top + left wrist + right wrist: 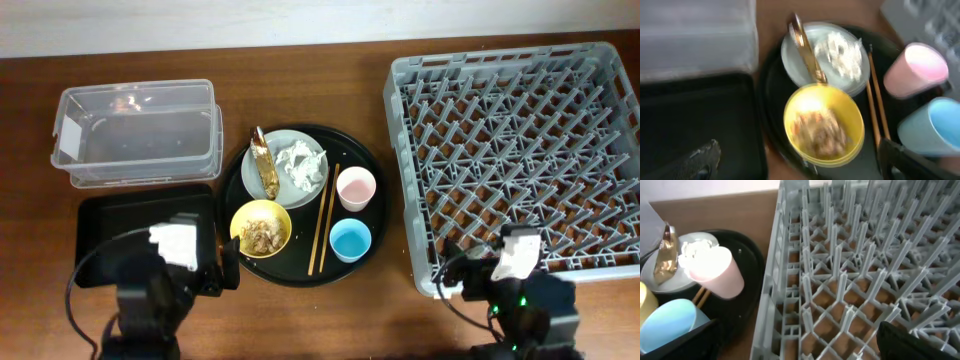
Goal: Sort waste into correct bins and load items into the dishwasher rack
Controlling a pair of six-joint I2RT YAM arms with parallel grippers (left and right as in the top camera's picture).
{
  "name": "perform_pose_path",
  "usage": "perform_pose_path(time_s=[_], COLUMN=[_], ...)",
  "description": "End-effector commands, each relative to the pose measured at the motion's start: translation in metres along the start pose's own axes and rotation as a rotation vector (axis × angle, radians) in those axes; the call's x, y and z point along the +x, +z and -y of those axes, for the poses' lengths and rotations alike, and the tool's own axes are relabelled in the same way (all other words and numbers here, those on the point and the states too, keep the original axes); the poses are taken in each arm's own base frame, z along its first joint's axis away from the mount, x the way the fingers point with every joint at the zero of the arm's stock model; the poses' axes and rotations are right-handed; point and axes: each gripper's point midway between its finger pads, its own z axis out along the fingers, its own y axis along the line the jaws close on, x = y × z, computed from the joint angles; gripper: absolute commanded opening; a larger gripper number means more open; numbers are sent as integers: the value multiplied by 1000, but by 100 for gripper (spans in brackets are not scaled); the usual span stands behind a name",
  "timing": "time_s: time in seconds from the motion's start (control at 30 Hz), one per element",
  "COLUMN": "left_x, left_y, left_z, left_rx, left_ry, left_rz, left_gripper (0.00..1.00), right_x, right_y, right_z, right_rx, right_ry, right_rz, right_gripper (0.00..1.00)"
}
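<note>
On the round black tray (300, 268) stand a grey-green plate (285, 150) holding the shiny gold wrapper and white tissue (300, 167), a yellow bowl (261, 228) of food scraps (820, 131), chopsticks (323, 220), a pink cup (355, 187) and a blue cup (350, 240). My left gripper (805, 167) is open and empty, just short of the yellow bowl (822, 125), beside the shallow black tray (110, 225). My right gripper (800, 347) is open and empty at the front left corner of the grey rack (515, 150).
The clear tub (135, 130) stands behind the shallow black tray at the left. The rack (850, 255) is empty, its pegs upright. The pink cup (715, 270) and blue cup (670, 322) stand left of the rack's wall.
</note>
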Motion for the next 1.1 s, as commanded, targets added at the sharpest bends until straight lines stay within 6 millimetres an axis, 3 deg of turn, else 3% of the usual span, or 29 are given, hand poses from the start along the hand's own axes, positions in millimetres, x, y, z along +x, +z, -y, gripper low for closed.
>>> perform_pose_path(time_s=[0.0, 0.1, 0.17, 0.2, 0.3, 0.37, 0.5, 0.53, 0.6, 0.67, 0.77, 0.83, 0.93, 1.0, 1.07], left_x=[-20, -36, -42, -44, -37, -40, -69, -80, -98, -99, -84, -53, -5, 24, 33], left_y=[11, 27, 27, 24, 30, 34, 55, 64, 91, 122, 176, 212, 242, 255, 260], left_z=[17, 15, 15, 15, 14, 13, 18, 25, 25, 31, 34, 34, 33, 45, 46], left_rx=[94, 84, 75, 65, 58, 60, 82, 100, 40, 22, 36, 40, 48, 128, 131], left_ry=[-34, -79, -110, -135, -158, -154, -98, -36, 61, 101, 112, 108, 79, 46, 47], left_rz=[-132, -327, -467, -579, -676, -660, -518, -467, -381, -364, -380, -452, -578, -648, -667], left_gripper=[99, 99, 99, 99, 99, 99, 99, 99, 99, 99, 92, 92, 92, 91, 77], right_x=[-15, -23, -31, -38, -40, -28, -33, -36, -45, -49, -46, -46, -46, -46, -46], right_y=[4, 3, 1, 2, 8, 7, 13, 13, 4, -8, -15, -14, -14, -14, -14], right_z=[-8, -8, -8, -9, -10, -9, -7, 0, 31, 54, 69, 69, 69, 69, 69], right_rx=[-21, 19, 47, 59, 76, 56, 86, 127, 249, 316, 357, 349, 349, 349, 349], right_ry=[30, 46, 51, 59, 68, 4, 44, 89, 191, 273, 316, 300, 300, 300, 300], right_rz=[-123, -394, -536, -640, -800, -887, -854, -839, -777, -739, -747, -749, -749, -749, -749], right_gripper=[98, 99, 98, 99, 99, 99, 99, 99, 99, 99, 99, 99, 99, 99, 98])
